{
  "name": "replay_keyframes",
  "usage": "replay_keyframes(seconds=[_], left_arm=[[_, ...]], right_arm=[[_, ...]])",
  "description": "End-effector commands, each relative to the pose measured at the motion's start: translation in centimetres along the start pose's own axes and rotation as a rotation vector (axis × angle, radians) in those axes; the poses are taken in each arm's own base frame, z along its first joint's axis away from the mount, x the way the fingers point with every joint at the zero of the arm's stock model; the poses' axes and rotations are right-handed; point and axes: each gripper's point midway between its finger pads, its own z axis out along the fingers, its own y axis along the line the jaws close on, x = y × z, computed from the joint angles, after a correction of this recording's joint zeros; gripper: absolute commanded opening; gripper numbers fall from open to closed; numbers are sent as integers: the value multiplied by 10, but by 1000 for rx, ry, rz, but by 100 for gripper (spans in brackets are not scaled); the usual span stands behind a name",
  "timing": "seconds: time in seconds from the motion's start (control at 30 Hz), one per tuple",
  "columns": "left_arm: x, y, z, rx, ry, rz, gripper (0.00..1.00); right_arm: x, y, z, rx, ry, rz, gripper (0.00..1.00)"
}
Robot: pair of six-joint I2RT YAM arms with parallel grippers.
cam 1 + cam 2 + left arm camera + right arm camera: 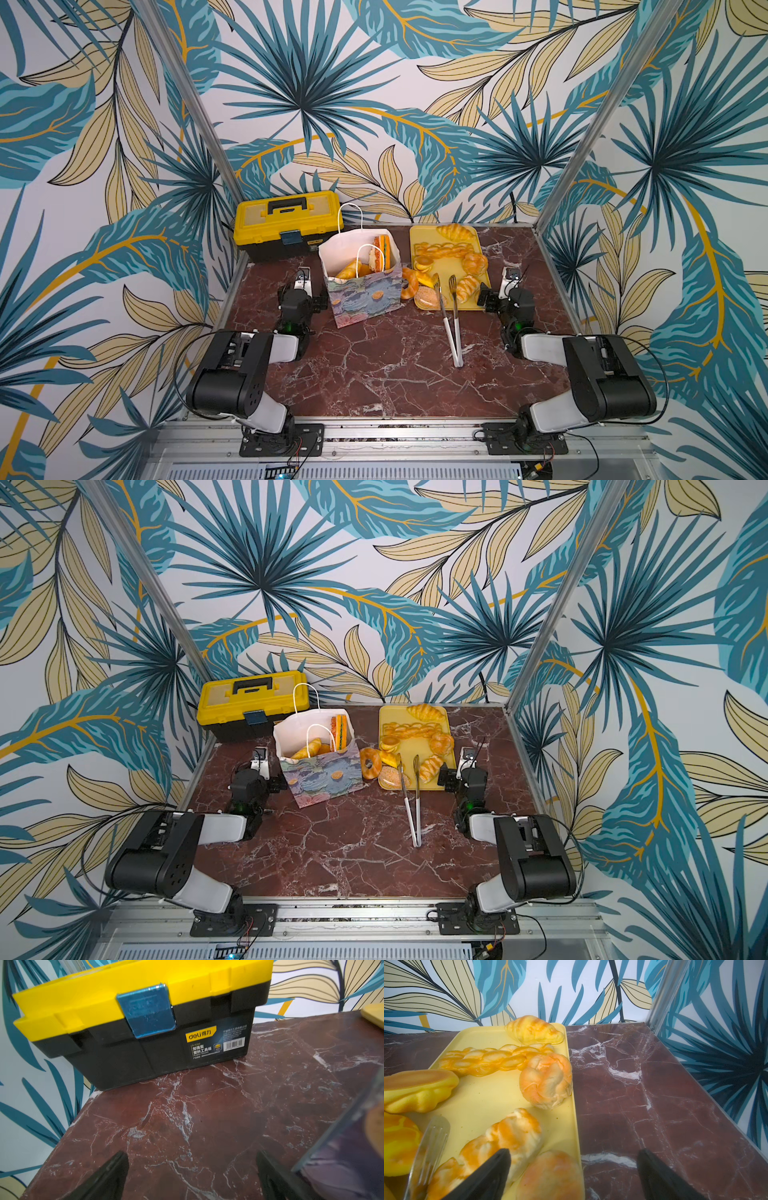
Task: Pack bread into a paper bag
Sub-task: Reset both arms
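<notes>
On the table point(374, 374), the paper bag point(365, 297) stands mouth-up right beside the yellow tray point(488, 1097), keeping transfers short. Sandwich point(381, 249) is inside; most bread point(444, 250) sits on the tray. Your left pincer point(191, 1159) and right pincer point(574, 1155) gape empty, flanking both, one per side.

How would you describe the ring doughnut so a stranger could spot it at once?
Start at the flowered paper bag near the back of the marble table. Between it and the yellow tray sits the ring doughnut, the only bread with a hole through it.
</notes>
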Motion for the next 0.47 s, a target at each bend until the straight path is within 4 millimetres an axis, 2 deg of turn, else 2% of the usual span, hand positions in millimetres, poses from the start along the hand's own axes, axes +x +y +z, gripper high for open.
replay_keyframes(seconds=[0.0,0.13,0.43], left_arm=[[-10,3,-3,6,-82,-32,100],[-6,2,-3,13,-20,-26,100],[-8,3,-3,11,-32,-25,100]], right_arm=[[-2,1,-2,-13,-19,9,100],[-1,2,-2,-15,-13,7,99],[-2,4,-2,-27,-16,3,100]])
